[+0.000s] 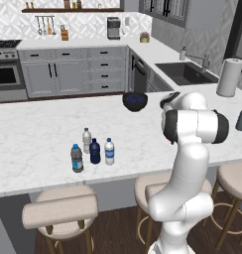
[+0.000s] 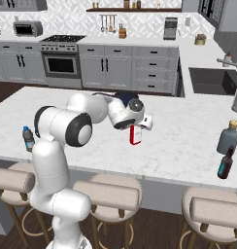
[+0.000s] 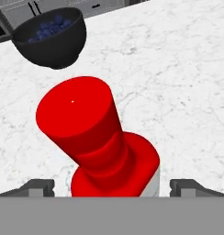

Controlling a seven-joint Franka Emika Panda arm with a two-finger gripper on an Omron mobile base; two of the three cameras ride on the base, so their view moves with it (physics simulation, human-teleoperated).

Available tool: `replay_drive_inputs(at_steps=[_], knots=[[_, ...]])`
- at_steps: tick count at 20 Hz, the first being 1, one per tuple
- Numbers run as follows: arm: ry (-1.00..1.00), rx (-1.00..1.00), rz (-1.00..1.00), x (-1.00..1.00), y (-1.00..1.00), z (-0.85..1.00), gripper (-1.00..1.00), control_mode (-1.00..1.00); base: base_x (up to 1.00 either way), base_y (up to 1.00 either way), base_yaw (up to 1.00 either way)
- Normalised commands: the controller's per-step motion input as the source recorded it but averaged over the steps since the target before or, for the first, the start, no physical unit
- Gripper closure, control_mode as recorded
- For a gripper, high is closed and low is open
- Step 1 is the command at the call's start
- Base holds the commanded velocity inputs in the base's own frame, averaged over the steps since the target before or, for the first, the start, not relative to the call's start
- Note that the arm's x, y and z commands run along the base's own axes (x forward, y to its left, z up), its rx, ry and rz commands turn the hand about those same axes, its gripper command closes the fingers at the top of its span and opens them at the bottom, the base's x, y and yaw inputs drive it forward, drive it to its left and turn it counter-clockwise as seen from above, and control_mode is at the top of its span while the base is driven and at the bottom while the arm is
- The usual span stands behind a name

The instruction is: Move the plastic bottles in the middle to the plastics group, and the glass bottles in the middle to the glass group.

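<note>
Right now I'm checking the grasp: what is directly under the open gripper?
A red-capped bottle stands upright below the open gripper, between its fingertips; its lower white body is mostly covered. Beyond it sits a black bowl of blueberries.

A glossy red plastic-looking bottle (image 3: 98, 137) stands on a smooth, white-veined marble counter (image 3: 187, 82) near a matt black bowl (image 3: 52, 39), while the clear water bottle (image 1: 109, 151) looks like shiny plastic.

4 bottles (image 1: 93, 151) clustered near counter (image 1: 33, 134) front edge; bowl (image 1: 135, 100) behind, rightward
</note>
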Motion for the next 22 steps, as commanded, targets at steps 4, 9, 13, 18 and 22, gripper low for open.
replay_drive_inputs(at_steps=[4, 9, 13, 18, 22], knots=[[0.0, -0.01, -0.15, 0.07, 0.05, -0.1, -1.0, -1.0, 0.0, 0.0, 0.0], [0.0, -0.02, -0.06, 0.21, 0.13, -0.04, -1.0, -1.0, 0.0, 0.0, 0.0], [0.0, -0.05, 0.0, 0.24, 0.07, 0.0, -1.0, -1.0, 0.0, 0.0, 0.0], [0.0, -0.1, -0.05, 0.07, -0.07, -0.11, -1.0, -1.0, 0.0, 0.0, 0.0], [0.0, -0.05, -0.03, 0.0, -0.19, -0.27, 1.0, -1.0, 0.0, 0.0, 0.0]])
